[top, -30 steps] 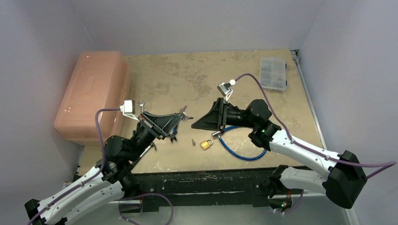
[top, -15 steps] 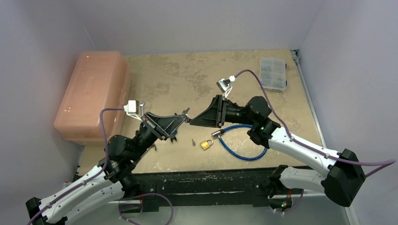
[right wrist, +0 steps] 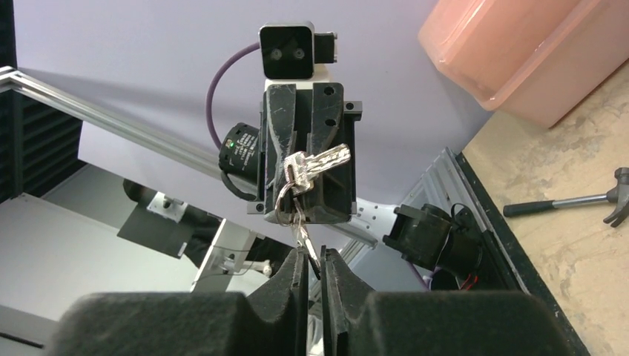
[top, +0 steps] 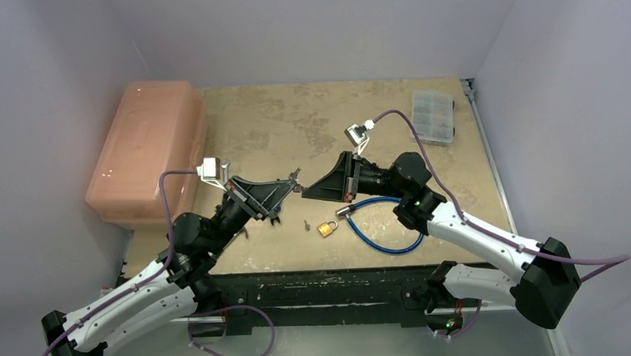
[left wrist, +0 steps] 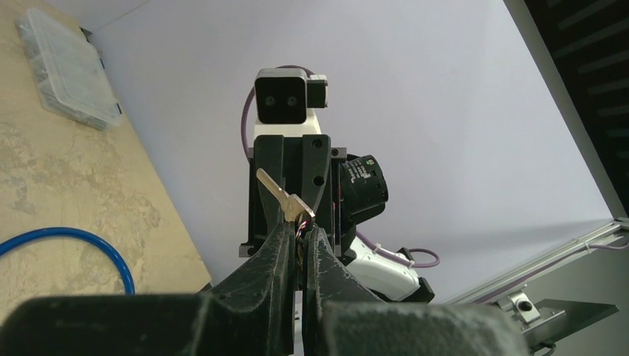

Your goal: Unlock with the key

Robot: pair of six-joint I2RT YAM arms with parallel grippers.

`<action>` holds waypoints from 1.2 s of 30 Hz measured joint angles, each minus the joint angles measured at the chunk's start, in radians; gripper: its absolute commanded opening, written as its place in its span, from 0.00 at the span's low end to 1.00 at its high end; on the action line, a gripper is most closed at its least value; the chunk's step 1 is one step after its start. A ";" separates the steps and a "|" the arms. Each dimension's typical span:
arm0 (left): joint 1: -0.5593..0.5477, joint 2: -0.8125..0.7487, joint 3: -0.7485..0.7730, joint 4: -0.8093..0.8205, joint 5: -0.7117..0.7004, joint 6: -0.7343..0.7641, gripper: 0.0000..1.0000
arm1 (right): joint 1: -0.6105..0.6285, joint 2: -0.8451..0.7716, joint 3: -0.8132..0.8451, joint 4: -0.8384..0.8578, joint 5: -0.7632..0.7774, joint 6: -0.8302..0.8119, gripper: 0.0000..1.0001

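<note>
Above the table's middle my two grippers meet tip to tip. My left gripper (top: 293, 179) (left wrist: 299, 226) is shut on a small key ring, and one silvery key (left wrist: 280, 195) sticks up past its tips. In the right wrist view the ring hangs from the left gripper. One key (right wrist: 328, 157) on it points sideways, another key (right wrist: 303, 239) hangs down. My right gripper (top: 304, 193) (right wrist: 315, 254) has closed to a narrow slit around that hanging key's blade. The brass padlock (top: 327, 227) lies on the table below, untouched.
A blue cable loop (top: 387, 229) lies beside the padlock, with a small dark bit (top: 307, 223) to its left. A pink lidded box (top: 149, 148) stands at the left and a clear organiser case (top: 433, 116) at the back right. A hammer (right wrist: 571, 202) lies near the front edge.
The right gripper's jaws have closed from wide apart to a narrow slit around the hanging key. Both arms drew slightly closer together. The left grip is unchanged.
</note>
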 measured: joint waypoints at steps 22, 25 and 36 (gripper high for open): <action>0.000 -0.087 -0.031 -0.308 -0.145 -0.051 0.79 | 0.005 -0.038 0.099 -0.409 0.141 -0.211 0.00; 0.000 -0.124 -0.033 -0.448 -0.201 -0.083 0.86 | 0.000 -0.041 0.143 -0.562 0.239 -0.296 0.00; 0.000 -0.078 -0.063 -0.510 -0.190 -0.010 0.78 | 0.001 0.000 0.209 -0.899 0.414 -0.521 0.00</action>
